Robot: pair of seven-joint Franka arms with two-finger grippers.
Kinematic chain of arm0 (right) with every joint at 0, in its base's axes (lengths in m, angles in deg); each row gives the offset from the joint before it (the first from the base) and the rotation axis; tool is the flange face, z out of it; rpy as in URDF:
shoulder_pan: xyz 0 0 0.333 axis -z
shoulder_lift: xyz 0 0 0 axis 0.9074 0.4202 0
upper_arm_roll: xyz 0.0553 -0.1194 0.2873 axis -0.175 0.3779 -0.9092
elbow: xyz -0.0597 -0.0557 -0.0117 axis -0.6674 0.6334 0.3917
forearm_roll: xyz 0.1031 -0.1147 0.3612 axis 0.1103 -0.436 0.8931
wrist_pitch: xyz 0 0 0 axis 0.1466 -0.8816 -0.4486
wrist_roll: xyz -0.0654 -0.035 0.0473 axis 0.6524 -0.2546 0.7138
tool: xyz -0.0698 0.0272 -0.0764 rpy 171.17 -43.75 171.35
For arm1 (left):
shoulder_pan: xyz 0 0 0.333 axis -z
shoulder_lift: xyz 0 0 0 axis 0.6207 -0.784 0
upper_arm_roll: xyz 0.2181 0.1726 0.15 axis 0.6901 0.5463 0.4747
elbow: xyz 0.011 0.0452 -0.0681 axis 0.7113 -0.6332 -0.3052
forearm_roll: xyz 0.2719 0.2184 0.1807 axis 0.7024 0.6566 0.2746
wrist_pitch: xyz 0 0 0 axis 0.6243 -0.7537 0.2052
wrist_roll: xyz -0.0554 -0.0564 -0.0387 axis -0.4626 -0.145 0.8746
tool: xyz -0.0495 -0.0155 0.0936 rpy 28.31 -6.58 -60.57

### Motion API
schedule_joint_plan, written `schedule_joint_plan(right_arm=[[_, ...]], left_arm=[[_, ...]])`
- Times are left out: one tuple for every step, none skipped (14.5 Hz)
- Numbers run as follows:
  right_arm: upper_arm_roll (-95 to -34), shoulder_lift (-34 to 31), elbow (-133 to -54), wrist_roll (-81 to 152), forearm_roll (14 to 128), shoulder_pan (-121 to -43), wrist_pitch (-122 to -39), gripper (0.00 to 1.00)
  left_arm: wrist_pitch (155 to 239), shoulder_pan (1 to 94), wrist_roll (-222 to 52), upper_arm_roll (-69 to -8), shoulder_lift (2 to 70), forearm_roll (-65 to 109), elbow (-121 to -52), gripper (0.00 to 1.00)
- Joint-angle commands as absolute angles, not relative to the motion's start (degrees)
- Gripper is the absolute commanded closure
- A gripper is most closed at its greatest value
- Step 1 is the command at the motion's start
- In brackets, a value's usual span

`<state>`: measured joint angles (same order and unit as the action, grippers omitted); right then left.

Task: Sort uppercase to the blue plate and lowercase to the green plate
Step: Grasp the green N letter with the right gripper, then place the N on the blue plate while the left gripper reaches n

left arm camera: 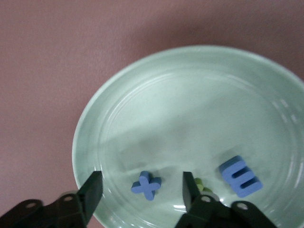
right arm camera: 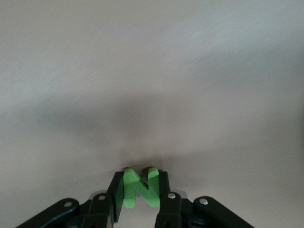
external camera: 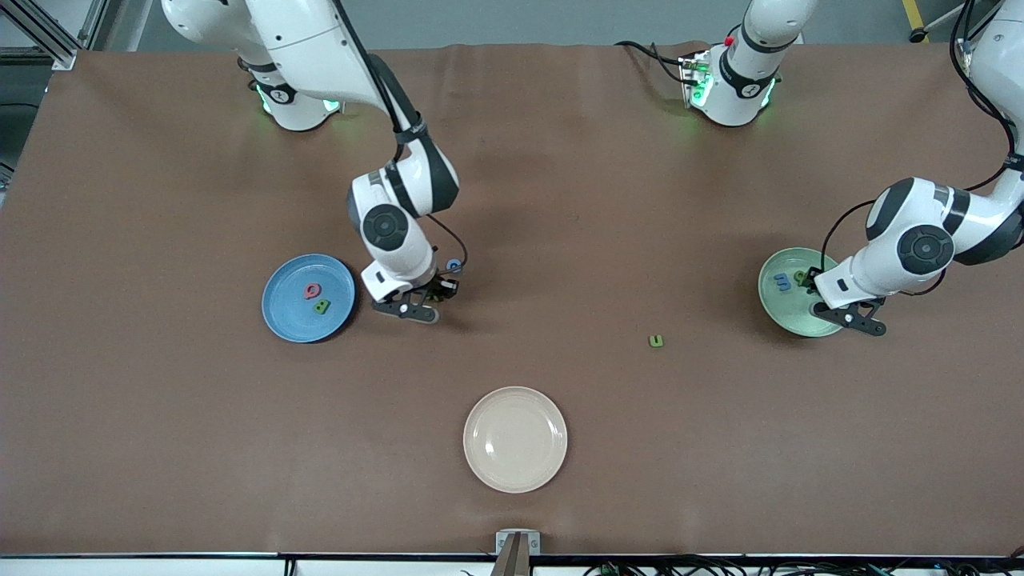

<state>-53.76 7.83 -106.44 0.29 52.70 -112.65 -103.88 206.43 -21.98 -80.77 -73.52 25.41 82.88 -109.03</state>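
Two letters (external camera: 317, 298) in blue plate (external camera: 282, 320)

A wide table (external camera: 560, 160) under a brown cloth fills nearly the whole front view; the cloth is matte, with soft creases near 12 o'clock and dim shadows around the middle. Above its top edge runs a strip of grey floor (external camera: 520, 20). At 11 o'clock stands a silver metal frame (external camera: 48, 32). A yellow floor line (external camera: 912, 16) shows at 1 o'clock. At 6 o'clock a small grey bracket (external camera: 517, 542) sits on the table's edge, with dark cables (external camera: 720, 566) bunched along the edge toward 5 o'clock. Light is even, from overhead.
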Motion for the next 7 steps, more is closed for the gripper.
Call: schedule_joint_plan(right_arm=[[-51.1, 1.3, -108.7, 7.2, 53.1, -109.8, -97.0, 0.98], [-48.7, 0.2, -109.0, 10.2, 52.6, -109.8, -94.4, 0.98], [-46.9, -0.9, -109.2, 12.8, 52.0, -109.8, -92.2, 0.98], [-45.1, -1.8, -109.3, 15.0, 51.2, -109.8, -90.0, 0.98], [-43.5, -2.7, -109.9, 17.1, 50.0, -109.9, -88.6, 0.98], [-42.2, -3.9, -111.0, 19.3, 48.7, -109.8, -88.2, 0.98], [-41.3, -4.3, -112.3, 21.0, 48.3, -109.7, -88.4, 0.98]], left_arm=[[204.5, -21.8, -81.3, -77.2, 26.3, 81.7, -108.2, 0.01], [203.9, -21.8, -82.1, -78.6, 26.6, 79.8, -107.9, 0.01], [202.7, -21.8, -83.7, -80.3, 26.7, 78.0, -107.4, 0.01], [200.4, -21.8, -85.8, -82.5, 26.7, 76.8, -106.5, 0.01], [198.6, -21.5, -87.8, -84.1, 26.5, 76.0, -105.4, 0.01], [197.7, -20.9, -90.3, -85.2, 26.2, 75.0, -104.4, 0.01], [197.6, -19.0, -93.3, -85.5, 26.0, 73.7, -103.7, 0.01]])
